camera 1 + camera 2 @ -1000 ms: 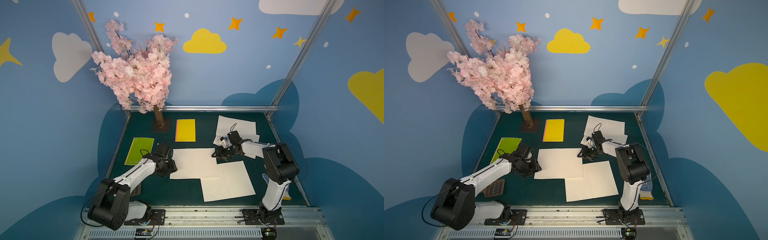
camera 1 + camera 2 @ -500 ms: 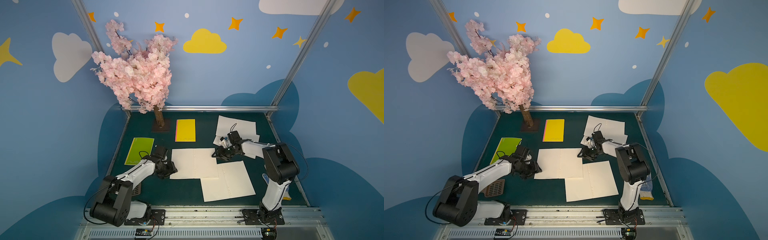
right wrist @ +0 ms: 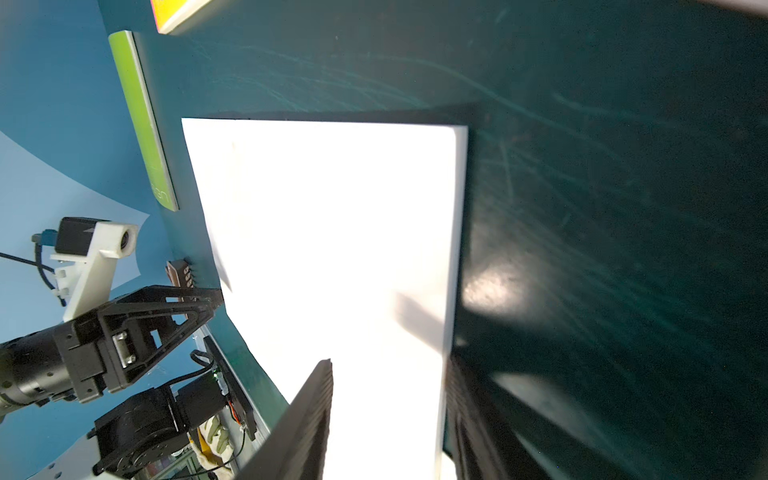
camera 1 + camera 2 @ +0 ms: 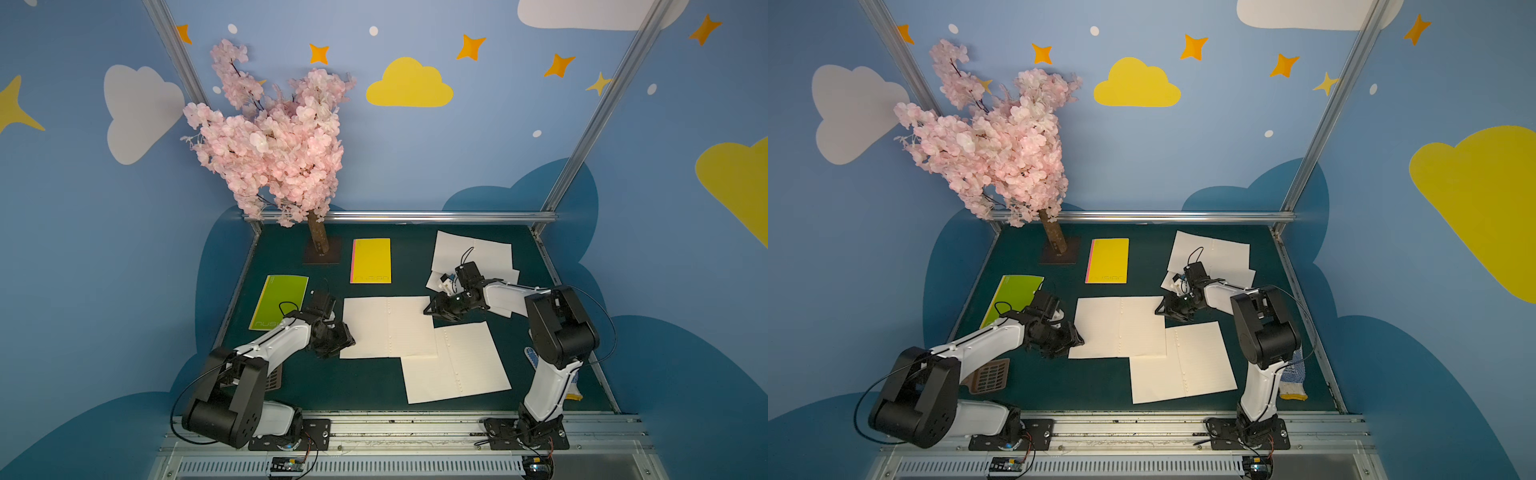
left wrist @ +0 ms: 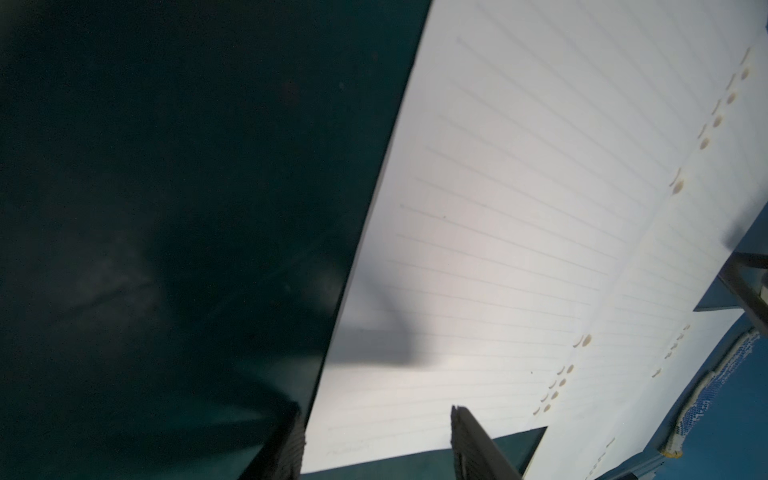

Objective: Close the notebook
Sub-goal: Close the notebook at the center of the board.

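The notebook [image 4: 388, 326] lies open and flat mid-table, lined white pages up, in both top views [image 4: 1119, 326]. My left gripper [image 4: 351, 338] is low at its left edge near the front corner. In the left wrist view the left gripper [image 5: 376, 409] is open, its jaws astride that edge of the notebook [image 5: 519, 208]. My right gripper [image 4: 428, 309] sits at the notebook's far right corner. In the right wrist view the right gripper [image 3: 388, 365] is open astride the right edge of the notebook [image 3: 332, 228].
A second open notebook [image 4: 457, 365] overlaps the first one's front right corner, and a third [image 4: 473, 251] lies behind the right arm. Closed yellow [image 4: 370, 261] and green [image 4: 279, 301] notebooks lie at the back left by the blossom tree [image 4: 318, 239]. A brown grille [image 4: 990, 376] and a glove [image 4: 1293, 380] sit near the front.
My left arm has shifted slightly, bringing its gripper a little nearer the notebook's front left corner, jaws a touch narrower. The right arm has not moved.
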You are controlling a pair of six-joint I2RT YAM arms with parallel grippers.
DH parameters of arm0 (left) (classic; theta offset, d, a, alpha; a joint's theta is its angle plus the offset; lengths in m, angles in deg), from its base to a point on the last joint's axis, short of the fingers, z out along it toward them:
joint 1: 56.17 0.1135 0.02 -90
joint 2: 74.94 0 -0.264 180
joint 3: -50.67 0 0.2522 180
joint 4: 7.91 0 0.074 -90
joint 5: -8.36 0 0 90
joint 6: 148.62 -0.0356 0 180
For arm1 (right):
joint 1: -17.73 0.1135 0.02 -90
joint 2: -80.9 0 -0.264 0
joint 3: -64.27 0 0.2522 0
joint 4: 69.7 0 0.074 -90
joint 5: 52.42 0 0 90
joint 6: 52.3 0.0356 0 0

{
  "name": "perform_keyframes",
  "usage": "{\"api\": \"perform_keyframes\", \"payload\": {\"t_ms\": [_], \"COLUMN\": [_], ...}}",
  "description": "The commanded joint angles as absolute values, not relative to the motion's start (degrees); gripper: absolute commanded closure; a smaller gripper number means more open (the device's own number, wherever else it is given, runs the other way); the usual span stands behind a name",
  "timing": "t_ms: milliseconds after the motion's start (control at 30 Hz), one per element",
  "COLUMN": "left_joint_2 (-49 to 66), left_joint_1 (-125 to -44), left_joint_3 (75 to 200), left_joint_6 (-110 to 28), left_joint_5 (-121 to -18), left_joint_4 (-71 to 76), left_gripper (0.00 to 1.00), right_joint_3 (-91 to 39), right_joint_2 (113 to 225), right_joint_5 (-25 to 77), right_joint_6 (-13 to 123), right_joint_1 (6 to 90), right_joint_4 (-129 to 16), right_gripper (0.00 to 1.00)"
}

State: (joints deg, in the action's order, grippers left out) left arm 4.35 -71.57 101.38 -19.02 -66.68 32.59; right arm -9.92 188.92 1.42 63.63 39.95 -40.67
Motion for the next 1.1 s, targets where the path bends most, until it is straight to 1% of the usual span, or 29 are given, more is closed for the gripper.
{"api": "perform_keyframes", "payload": {"t_ms": [0,500,567,667,867,933,1067], "left_joint_2": [4.95,4.08,3.82,3.11,4.37,5.61,8.11], "left_joint_1": [-71.38,-71.29,-71.29,-71.1,-71.04,-71.08,-71.12], "left_joint_3": [101.16,100.71,100.97,100.9,100.73,100.63,100.21], "left_joint_6": [-20.61,-22.47,-22.73,-23.11,-24.15,-24.98,-25.59], "left_joint_5": [-67.07,-67.84,-70.39,-70.48,-68.64,-64.7,-61.17], "left_joint_4": [33.2,34.23,35.17,35.23,33.98,32.82,30.4], "left_gripper": [0.42,0.42,0.43,0.42,0.42,0.42,0.44], "right_joint_3": [-8.29,-8.47,-8.51,-8.56,-8.73,-8.73,-8.65], "right_joint_2": [190.06,189.44,189.27,189.18,189.44,189.53,189.57], "right_joint_5": [2.47,2.87,2.97,3.21,2.97,3.01,2.95], "right_joint_6": [63.45,63.36,63.36,63.28,63.36,63.28,63.45], "right_joint_1": [40.5,40.66,40.63,40.67,40.85,40.91,40.87], "right_joint_4": [-40.93,-39.86,-39.69,-39.5,-39.65,-39.59,-39.69], "right_gripper": [0.53,0.53,0.53,0.53,0.53,0.53,0.53]}}
